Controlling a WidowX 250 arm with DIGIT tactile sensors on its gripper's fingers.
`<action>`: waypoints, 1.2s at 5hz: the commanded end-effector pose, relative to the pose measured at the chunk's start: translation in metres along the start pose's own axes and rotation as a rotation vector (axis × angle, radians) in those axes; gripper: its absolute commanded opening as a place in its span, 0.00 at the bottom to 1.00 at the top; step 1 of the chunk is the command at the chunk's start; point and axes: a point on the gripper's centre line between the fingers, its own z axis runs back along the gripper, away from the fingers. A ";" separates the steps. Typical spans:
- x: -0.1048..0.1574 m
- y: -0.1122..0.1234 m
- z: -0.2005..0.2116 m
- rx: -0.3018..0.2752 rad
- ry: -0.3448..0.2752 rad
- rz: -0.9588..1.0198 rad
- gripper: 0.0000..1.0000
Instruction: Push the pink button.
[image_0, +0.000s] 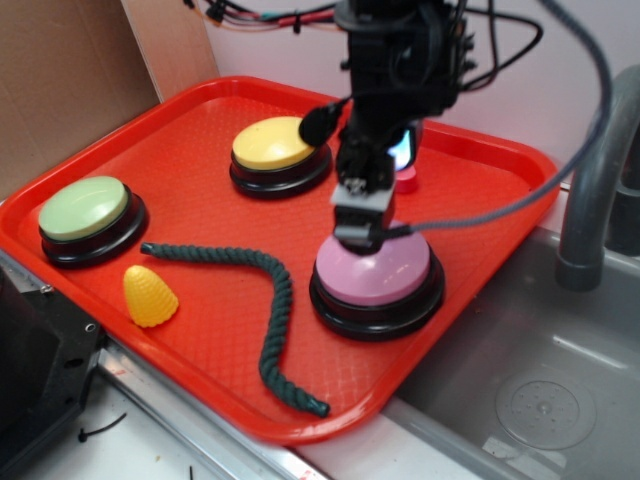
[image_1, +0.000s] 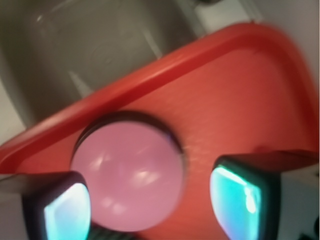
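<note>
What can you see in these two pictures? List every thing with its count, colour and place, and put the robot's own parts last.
tray: 1, red, beside the sink
pink button: 1, pink dome on black base, near right of tray
yellow button: 1, far middle of tray
green button: 1, left of tray
rope: 1, dark green, front of tray
toy corn: 1, yellow, front left
small pink object: 1, mostly hidden behind arm
sink: 1, grey, right
faucet: 1, grey, right
gripper: 1, black, over the pink button, open
</note>
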 end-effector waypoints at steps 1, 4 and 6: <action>-0.010 -0.022 -0.025 -0.021 -0.019 0.030 1.00; 0.002 -0.014 -0.012 0.039 -0.028 -0.011 1.00; 0.004 -0.011 -0.008 0.046 -0.048 -0.023 1.00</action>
